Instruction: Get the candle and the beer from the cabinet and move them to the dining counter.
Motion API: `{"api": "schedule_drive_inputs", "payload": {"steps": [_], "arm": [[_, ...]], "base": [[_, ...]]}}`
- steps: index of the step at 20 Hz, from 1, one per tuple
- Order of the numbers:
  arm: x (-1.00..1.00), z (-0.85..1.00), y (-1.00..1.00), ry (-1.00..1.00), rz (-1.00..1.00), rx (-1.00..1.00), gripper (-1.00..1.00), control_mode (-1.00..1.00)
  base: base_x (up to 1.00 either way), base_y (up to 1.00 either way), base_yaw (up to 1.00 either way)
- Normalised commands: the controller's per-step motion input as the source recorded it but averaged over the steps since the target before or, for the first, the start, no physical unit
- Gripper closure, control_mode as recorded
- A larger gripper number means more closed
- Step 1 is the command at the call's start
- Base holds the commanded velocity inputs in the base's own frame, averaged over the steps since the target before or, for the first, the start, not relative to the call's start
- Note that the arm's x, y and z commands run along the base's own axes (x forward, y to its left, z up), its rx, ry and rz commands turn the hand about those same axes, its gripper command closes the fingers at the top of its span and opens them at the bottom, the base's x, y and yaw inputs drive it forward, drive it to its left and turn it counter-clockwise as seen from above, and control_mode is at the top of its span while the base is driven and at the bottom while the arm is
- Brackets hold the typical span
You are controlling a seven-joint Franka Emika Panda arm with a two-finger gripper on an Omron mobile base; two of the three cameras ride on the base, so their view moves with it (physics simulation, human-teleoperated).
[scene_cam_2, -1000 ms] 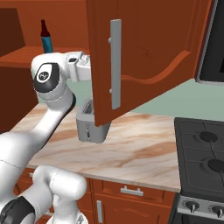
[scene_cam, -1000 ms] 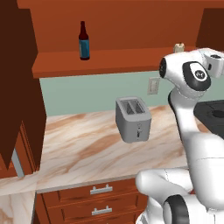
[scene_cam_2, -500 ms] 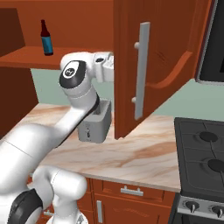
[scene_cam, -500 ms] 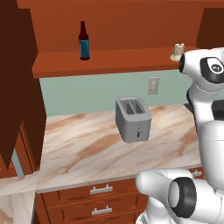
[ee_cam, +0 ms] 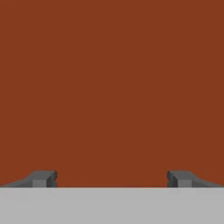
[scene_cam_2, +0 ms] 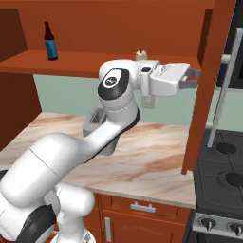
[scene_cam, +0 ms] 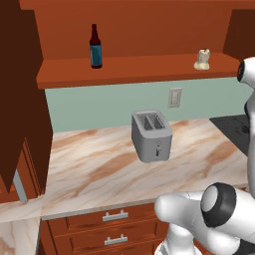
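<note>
Hand view: gripper [ee_cam: 112,178] spread wide and empty, facing flat red-brown wood close ahead. Right base view puts the gripper [scene_cam_2: 192,79] beside the open cabinet door [scene_cam_2: 209,80]; risk, as I judge it, is clipping that door edge or nudging the candle [scene_cam_2: 140,55] off the shelf [scene_cam: 134,67] while turning back in. Candle [scene_cam: 202,60] is small, lumpy, cream-white, upright at the shelf's right end. Beer [scene_cam: 95,47], slim dark bottle, blue label, stands well apart toward the left.
</note>
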Motion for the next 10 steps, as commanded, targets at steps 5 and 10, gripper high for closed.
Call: {"api": "schedule_drive_inputs", "payload": {"steps": [5,10], "arm": [[-0.09,0.00,-0.62,0.00,0.00,0.00,-1.00,-1.00],[0.00,0.00,-0.25,0.00,0.03,0.00,-1.00,-1.00]], "base": [[0.00,0.00,0.00],[0.00,0.00,0.00]]}}
